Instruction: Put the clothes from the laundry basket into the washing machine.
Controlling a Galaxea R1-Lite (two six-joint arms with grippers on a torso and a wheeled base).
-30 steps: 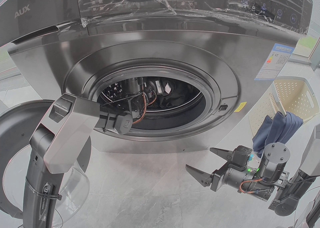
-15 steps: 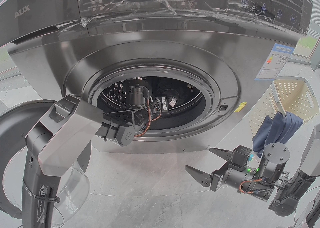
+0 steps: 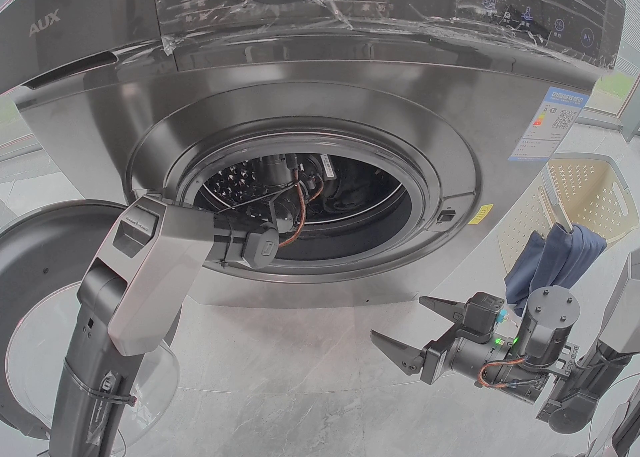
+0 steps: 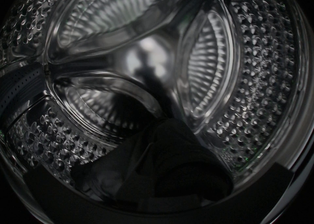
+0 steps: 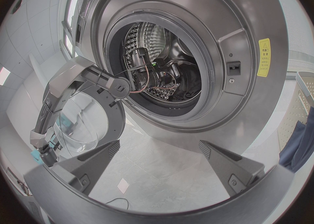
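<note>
The washing machine point(image 3: 467, 165) stands with its round opening facing me. My left arm reaches through the opening, and my left gripper point(image 3: 337, 178) is inside the drum above a dark garment point(image 4: 176, 162) that lies on the drum floor. That dark garment point(image 5: 191, 80) sits just past the left gripper point(image 5: 178, 72). My right gripper point(image 3: 399, 318) hangs open and holds nothing, low in front of the machine over the floor. Blue clothes point(image 3: 553, 261) drape over the rim of the cream laundry basket point(image 3: 593, 191) at the right.
The machine's glass door point(image 3: 40, 291) is swung open at the left, beside my left arm. Grey tiled floor point(image 3: 287, 358) lies free between the machine and my right gripper point(image 5: 157, 143). The basket point(image 5: 294, 110) stands close to the machine's right side.
My left wrist dipped toward the front lip of the opening, then rose and went back into the drum. The right arm, basket and blue clothes have not moved.
</note>
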